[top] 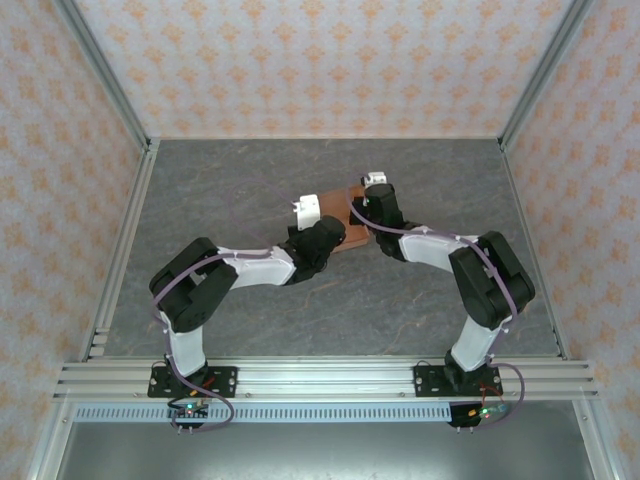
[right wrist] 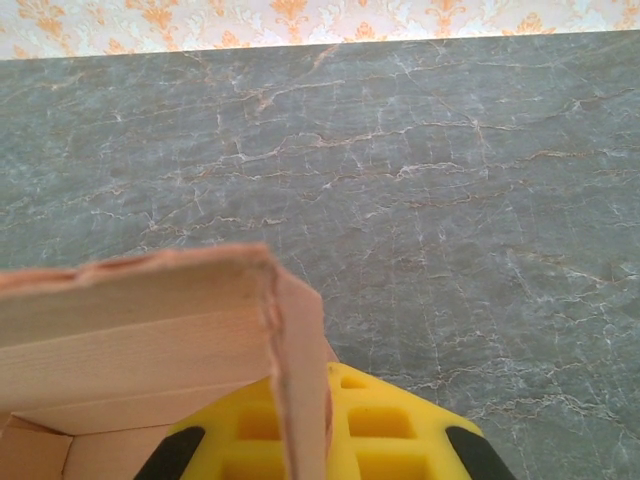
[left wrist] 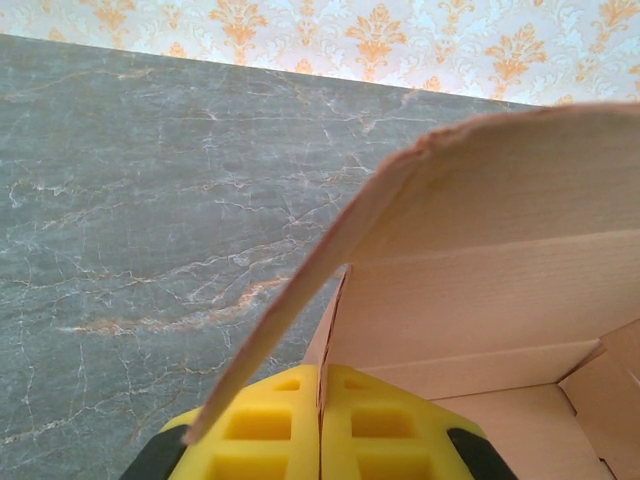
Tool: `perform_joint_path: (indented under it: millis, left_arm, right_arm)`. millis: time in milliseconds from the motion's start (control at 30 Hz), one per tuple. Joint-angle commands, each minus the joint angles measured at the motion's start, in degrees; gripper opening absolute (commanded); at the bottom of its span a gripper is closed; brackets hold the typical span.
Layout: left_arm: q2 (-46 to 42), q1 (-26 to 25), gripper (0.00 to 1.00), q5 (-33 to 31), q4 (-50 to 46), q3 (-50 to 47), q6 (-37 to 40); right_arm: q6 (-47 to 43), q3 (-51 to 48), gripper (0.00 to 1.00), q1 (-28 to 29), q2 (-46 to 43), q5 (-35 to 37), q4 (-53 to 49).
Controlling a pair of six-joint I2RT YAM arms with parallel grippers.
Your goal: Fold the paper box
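The paper box (top: pixel 340 210) sits near the middle of the grey marbled table (top: pixel 250 180), toward its far half, and from above most of it is covered: the left arm (top: pixel 250 268) and the right arm (top: pixel 440 245) meet over it, so just a brown-orange patch shows between their dark wrists, and its outline cannot be traced. The left wrist view is clearer – the left fingers (left wrist: pixel 265 430), yellow and ribbed, are pressed together with a thin upright wall of the paper box (left wrist: pixel 480 270) pinched in the seam between them. A curved flap arches up and over from there (its lower edge blurred by closeness), and the box's inside runs out of the frame at right and bottom. In the right wrist view the right fingers (right wrist: pixel 375 425) are likewise closed on a cardboard edge, a narrow flap standing at a corner of the paper box (right wrist: pixel 130 330) – the flap hides the seam itself, and the box is cut off at the left edge.
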Motion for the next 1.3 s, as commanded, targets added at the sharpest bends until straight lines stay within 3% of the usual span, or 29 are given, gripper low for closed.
perform_joint_path:
  millis: [0,967,1100,1267]
  left_arm:
    - [1.75,-0.89,0.07,-8.53,3.18,-1.57,-1.02]
    - [7.41,-4.69,0.15,-16.13,7.23,-6.21,1.63]
    - [7.58,-4.69,0.15,-16.73,6.86,-5.77,2.30]
    - [7.52,-4.69,0.15,-17.12,6.25,-5.22,2.31]
  right_arm:
    - [-0.56,-2.31,0.04,-0.54,-0.46,1.40,3.30]
    - [-0.40,-15.02,0.10,-0.45,1.03,2.16,16.00]
    - [-0.50,-15.09,0.16,-0.52,0.33,1.69,15.39]
    - [-0.28,-15.62,0.33,-0.43,-1.28,0.97,13.95]
